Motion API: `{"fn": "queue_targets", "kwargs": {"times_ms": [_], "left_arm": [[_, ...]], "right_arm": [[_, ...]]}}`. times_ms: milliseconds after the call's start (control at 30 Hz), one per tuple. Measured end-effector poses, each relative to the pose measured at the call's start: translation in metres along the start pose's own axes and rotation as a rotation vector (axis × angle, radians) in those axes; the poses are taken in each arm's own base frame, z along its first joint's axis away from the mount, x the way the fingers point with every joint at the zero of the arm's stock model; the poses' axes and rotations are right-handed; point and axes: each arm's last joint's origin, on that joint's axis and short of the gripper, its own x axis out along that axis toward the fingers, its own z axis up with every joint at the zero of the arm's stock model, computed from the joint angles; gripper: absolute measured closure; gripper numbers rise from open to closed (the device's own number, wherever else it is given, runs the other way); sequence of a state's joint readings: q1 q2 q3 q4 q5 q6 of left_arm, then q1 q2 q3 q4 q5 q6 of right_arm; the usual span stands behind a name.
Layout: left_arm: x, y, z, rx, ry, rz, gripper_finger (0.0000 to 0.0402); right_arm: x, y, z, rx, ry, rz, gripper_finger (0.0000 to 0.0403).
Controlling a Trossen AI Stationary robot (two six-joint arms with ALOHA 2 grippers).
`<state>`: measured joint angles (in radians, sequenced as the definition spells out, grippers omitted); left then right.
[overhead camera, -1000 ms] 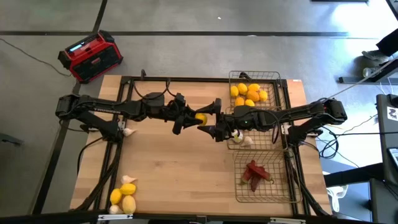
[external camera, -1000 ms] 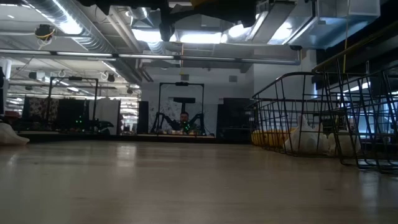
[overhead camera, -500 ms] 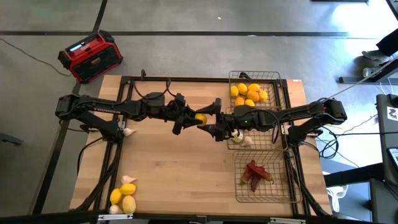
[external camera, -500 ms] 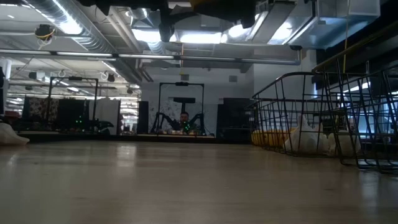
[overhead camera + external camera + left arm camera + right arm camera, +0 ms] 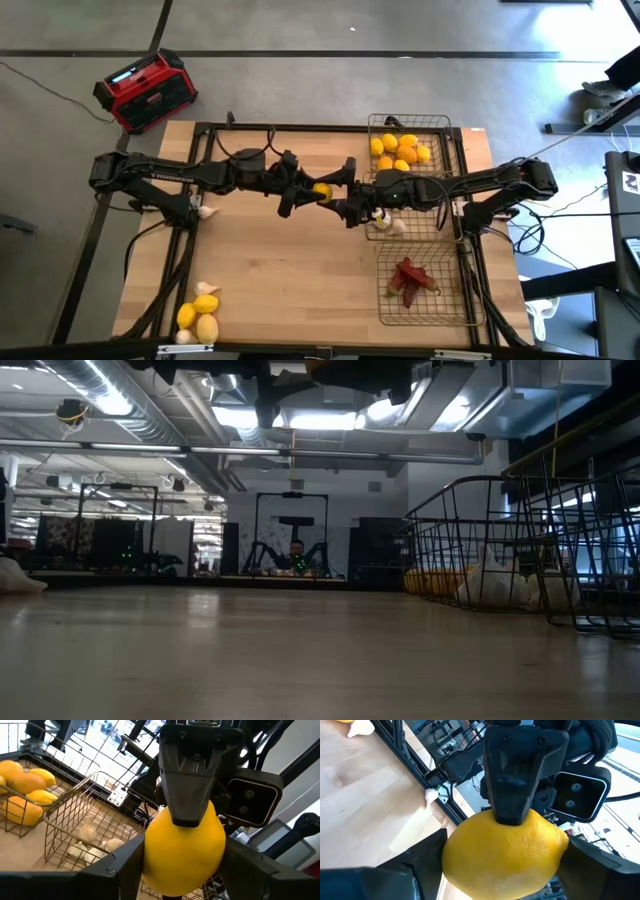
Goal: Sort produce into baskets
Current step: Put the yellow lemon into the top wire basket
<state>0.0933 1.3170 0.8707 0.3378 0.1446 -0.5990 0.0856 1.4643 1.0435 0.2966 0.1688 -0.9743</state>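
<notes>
A red-and-black radio (image 5: 146, 91) sat on the grey floor (image 5: 300, 40), off the far left corner of the wooden table (image 5: 280, 270), well away from where the grippers met. A dark cable (image 5: 45, 78) ran across the floor toward it. In the low view, beyond the table and below the grippers' height, a person (image 5: 296, 550) sat at a distant dark frame under ceiling ducts (image 5: 150, 405).

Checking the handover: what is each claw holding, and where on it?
Both claws, left claw and right claw, flank one lemon in mid-air; both have it between their fingers; whether either is letting go cannot be told.
</notes>
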Motion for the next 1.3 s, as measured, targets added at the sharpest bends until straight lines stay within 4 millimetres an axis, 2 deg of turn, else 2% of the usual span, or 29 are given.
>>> {"fn": "queue_targets", "kwargs": {"times_ms": [233, 333, 533, 733, 967, 1067, 1300], "left_arm": [[-0.002, 0.000, 0.000, 0.020, 0.006, 0.012, 0.0118], [-0.011, -0.003, 0.003, 0.050, 0.022, 0.021, 0.0105], [-0.038, -0.009, 0.008, 0.109, 0.086, 0.072, 0.0101], [-0.059, -0.011, 0.008, 0.162, 0.126, 0.170, 0.0101], [-0.060, -0.006, 0.003, 0.176, 0.163, 0.255, 0.0101], [-0.059, -0.005, 0.000, 0.185, 0.179, 0.269, 0.0101], [-0.057, -0.009, -0.003, 0.218, 0.184, 0.263, 0.0101]], "right_arm": [[0.000, 0.000, 0.000, 0.022, 0.007, -0.004, 0.0104], [0.000, 0.000, -0.001, 0.074, 0.034, -0.022, 0.0104], [0.000, -0.002, -0.005, 0.177, 0.154, -0.113, 0.0102], [-0.004, -0.007, -0.012, 0.179, 0.389, -0.299, 0.0105], [-0.011, -0.015, -0.024, 0.169, 0.714, -0.570, 0.0106], [-0.016, -0.022, -0.034, 0.144, 0.836, -0.629, 0.0106], [-0.037, -0.049, -0.068, 0.235, 0.969, -0.731, 0.0107]]}}
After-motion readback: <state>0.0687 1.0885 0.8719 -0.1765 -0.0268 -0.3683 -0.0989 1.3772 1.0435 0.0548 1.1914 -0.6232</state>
